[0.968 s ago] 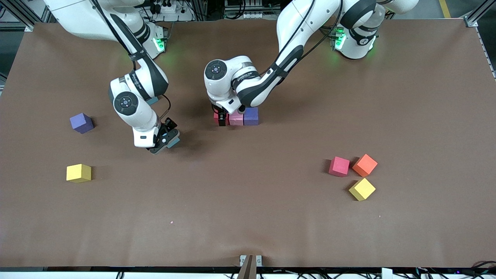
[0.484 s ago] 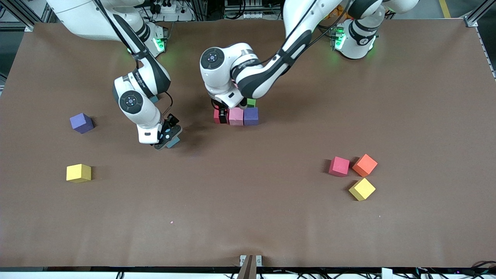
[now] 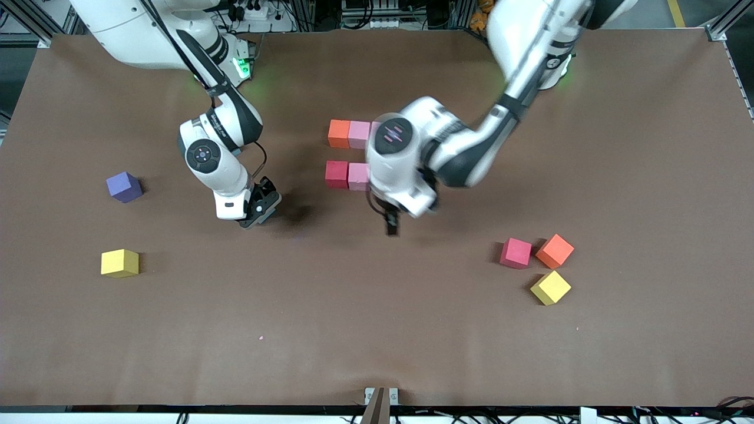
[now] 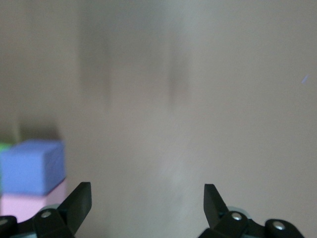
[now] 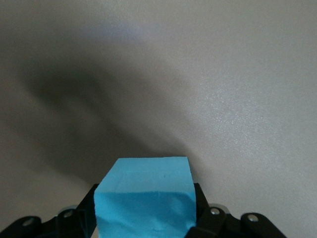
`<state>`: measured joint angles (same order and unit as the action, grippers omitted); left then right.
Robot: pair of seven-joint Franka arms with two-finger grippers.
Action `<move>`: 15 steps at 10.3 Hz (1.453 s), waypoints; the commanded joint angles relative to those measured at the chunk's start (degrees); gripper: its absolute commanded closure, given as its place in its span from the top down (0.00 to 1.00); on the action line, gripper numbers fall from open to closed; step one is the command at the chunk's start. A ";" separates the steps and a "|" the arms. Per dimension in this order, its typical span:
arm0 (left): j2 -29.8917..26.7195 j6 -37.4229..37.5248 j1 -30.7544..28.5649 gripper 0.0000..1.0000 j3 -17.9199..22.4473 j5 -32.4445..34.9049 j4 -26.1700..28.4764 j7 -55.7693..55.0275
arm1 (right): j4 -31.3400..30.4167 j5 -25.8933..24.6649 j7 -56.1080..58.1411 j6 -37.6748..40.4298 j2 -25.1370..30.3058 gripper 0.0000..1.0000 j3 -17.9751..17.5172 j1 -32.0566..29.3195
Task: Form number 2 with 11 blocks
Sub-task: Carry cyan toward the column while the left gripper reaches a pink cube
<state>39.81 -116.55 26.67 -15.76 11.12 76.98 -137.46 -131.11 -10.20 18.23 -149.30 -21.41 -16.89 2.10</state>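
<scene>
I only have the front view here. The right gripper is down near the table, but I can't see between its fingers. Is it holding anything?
Observer: Not yet. The right wrist view shows a cyan block between the fingers of the right gripper, which are still closing.
Operator: And the left gripper?
Observer: The left gripper is open and empty.
Operator: Does the left arm hide any blocks?
Observer: Yes, a purple block touching a pink block.
</scene>
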 commanded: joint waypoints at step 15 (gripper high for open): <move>-12.38 -10.62 -30.36 1.00 -7.18 1.10 31.73 38.32 | 21.92 0.36 -62.40 9.90 -7.40 0.40 -0.69 15.21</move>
<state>30.82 -125.60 -2.49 -22.21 11.36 104.29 -100.50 -114.42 -9.90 -38.77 -140.01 -24.67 -17.80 15.96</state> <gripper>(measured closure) 0.000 0.414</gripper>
